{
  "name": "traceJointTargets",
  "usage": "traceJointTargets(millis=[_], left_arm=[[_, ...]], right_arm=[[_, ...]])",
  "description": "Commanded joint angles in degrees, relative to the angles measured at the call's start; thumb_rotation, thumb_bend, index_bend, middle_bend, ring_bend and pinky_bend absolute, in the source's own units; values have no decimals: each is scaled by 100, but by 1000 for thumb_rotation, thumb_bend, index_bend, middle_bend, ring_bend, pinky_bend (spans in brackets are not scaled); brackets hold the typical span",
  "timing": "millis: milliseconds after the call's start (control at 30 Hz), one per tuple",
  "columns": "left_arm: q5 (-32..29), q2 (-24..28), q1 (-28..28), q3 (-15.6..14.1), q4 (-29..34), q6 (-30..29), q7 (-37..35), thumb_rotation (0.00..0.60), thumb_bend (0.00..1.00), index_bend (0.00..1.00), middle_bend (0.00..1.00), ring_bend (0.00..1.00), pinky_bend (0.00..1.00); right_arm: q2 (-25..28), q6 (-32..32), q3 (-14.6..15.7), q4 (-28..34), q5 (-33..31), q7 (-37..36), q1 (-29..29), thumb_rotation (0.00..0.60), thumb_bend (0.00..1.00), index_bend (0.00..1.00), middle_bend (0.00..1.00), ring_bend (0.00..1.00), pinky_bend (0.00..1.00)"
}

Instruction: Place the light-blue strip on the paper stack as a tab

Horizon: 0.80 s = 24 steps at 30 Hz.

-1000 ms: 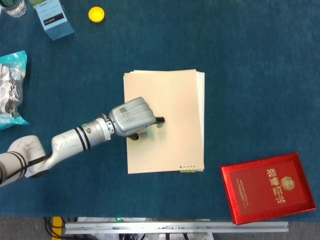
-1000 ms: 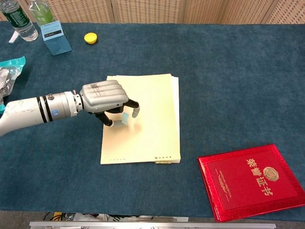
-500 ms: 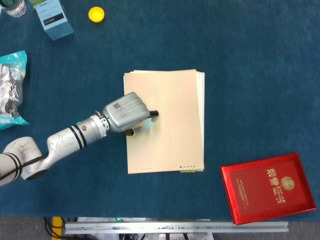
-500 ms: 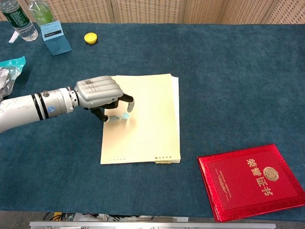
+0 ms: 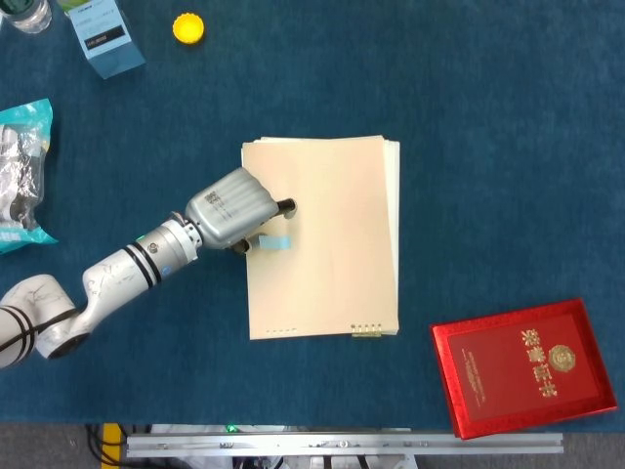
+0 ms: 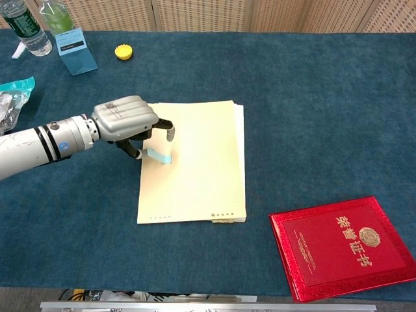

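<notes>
Chest view shows the left hand [image 6: 127,120] at the paper stack [image 6: 201,169] left edge, fingers [image 6: 168,132] curled beside the light-blue strip [image 6: 158,156]; whether they pinch it, I cannot tell.

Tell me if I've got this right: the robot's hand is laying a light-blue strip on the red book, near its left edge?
Not quite. The light-blue strip lies on the paper stack, near its left edge, not on the red book, which sits apart at the lower right. The head view shows the left hand beside the strip over that stack.
</notes>
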<state>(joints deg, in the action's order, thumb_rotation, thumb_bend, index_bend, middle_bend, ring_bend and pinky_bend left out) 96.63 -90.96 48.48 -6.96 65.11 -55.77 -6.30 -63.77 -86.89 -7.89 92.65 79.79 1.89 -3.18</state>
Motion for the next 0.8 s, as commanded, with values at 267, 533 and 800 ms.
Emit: traceJointTargets(millis=[267, 533, 800], left_arm=[[-65, 43, -17, 133, 292, 13, 117, 600, 339, 336, 965, 986, 986], [-352, 98, -73, 314, 305, 130, 402, 600, 339, 131, 962, 986, 986], [-644, 437, -278, 415, 677, 70, 690, 600, 339, 0, 955, 986, 986]], right_arm=[[-19, 20, -3, -29, -1, -19, -9, 600, 382, 370, 425, 432, 445], [-25, -11, -2, -71, -23, -77, 31, 600, 382, 370, 425, 432, 445], [3, 102, 27, -38, 121, -43, -69, 600, 382, 370, 425, 432, 445]])
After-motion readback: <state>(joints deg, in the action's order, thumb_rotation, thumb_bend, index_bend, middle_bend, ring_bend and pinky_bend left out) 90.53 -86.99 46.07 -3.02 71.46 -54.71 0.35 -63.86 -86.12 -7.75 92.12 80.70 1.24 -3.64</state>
